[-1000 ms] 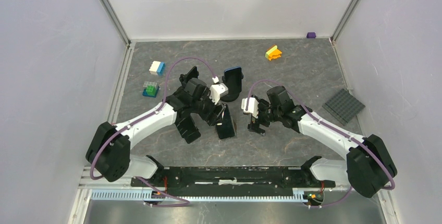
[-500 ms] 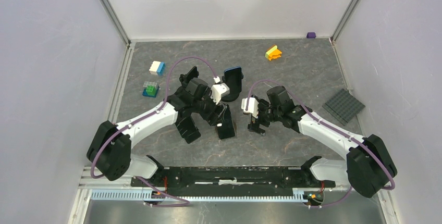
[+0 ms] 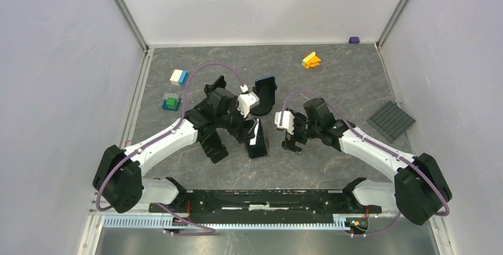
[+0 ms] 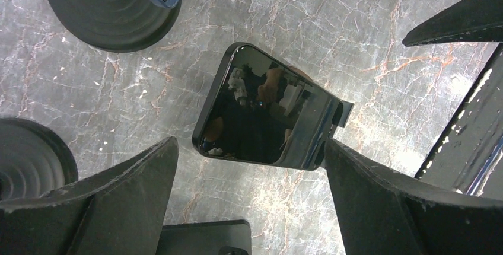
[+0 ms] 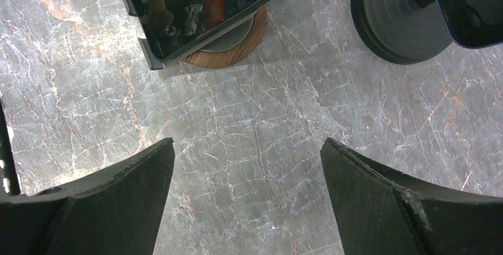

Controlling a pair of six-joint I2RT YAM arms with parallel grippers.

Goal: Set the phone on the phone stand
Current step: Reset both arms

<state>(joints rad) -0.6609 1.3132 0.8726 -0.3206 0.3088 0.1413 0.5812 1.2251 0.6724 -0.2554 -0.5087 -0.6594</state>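
Can't read any branding. The phone (image 4: 261,112) has a dark glossy screen that only mirrors the rig. It sits tilted on the phone stand (image 5: 243,53), one edge against the stand's lip and the round wooden base under it, mid-table between the two arms.

The left claw (image 4: 250,141) is spread wide and straddles the phone. One fingertip (image 4: 356,172) is right at the phone's corner, and I can't tell if it touches. The other finger is clear of it, so there is no grip.

The right claw (image 5: 247,142) is also wide apart and holds nothing. It hovers over the bare table (image 5: 267,107) just beside the stand.

A second phone (image 3: 265,92), blue-edged, stands on a black round-base stand (image 4: 101,18) just behind.
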